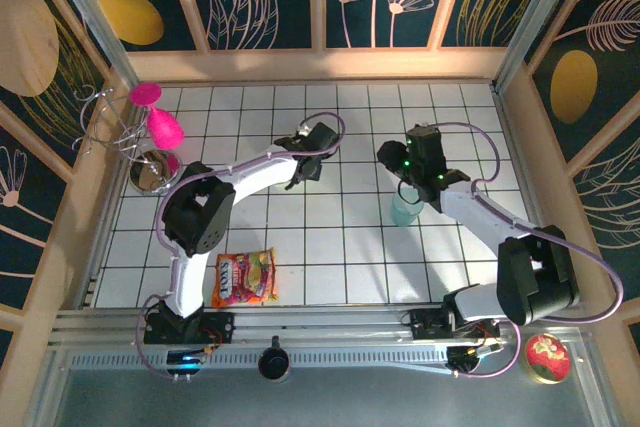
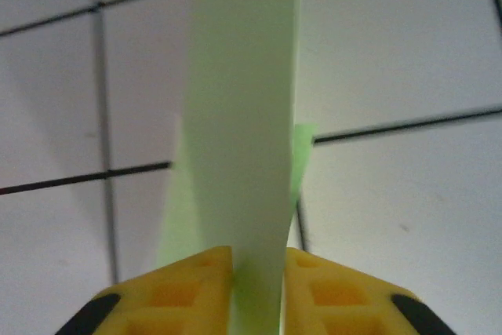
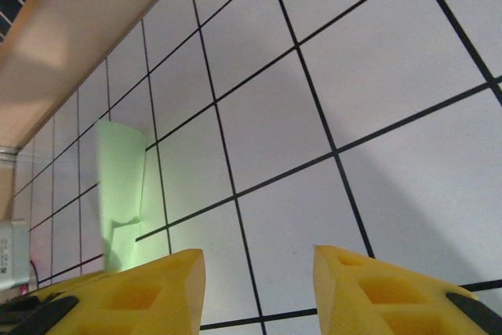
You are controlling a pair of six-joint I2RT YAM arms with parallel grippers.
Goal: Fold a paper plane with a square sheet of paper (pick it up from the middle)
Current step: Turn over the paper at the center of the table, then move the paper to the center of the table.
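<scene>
The pale mint-green sheet of paper (image 2: 239,115) is folded into a narrow strip that rises between the yellow fingertips of my left gripper (image 2: 257,253). The jaws stand slightly apart, and a thin gap shows beside the right finger (image 2: 329,280). In the top view the left gripper (image 1: 305,169) points down at the middle of the tiled table and covers the paper. From the right wrist view the same folded paper (image 3: 119,194) stands upright at far left. My right gripper (image 3: 259,253) is open over bare tiles with nothing between its fingers; in the top view the right gripper (image 1: 400,162) sits right of centre.
A translucent teal cup (image 1: 405,209) stands just under the right arm's wrist. A candy bag (image 1: 243,277) lies near the left arm's base. A pink cup on a wire rack (image 1: 165,127) and a metal bowl (image 1: 150,172) sit at the left edge. A red tin (image 1: 547,357) lies off the table.
</scene>
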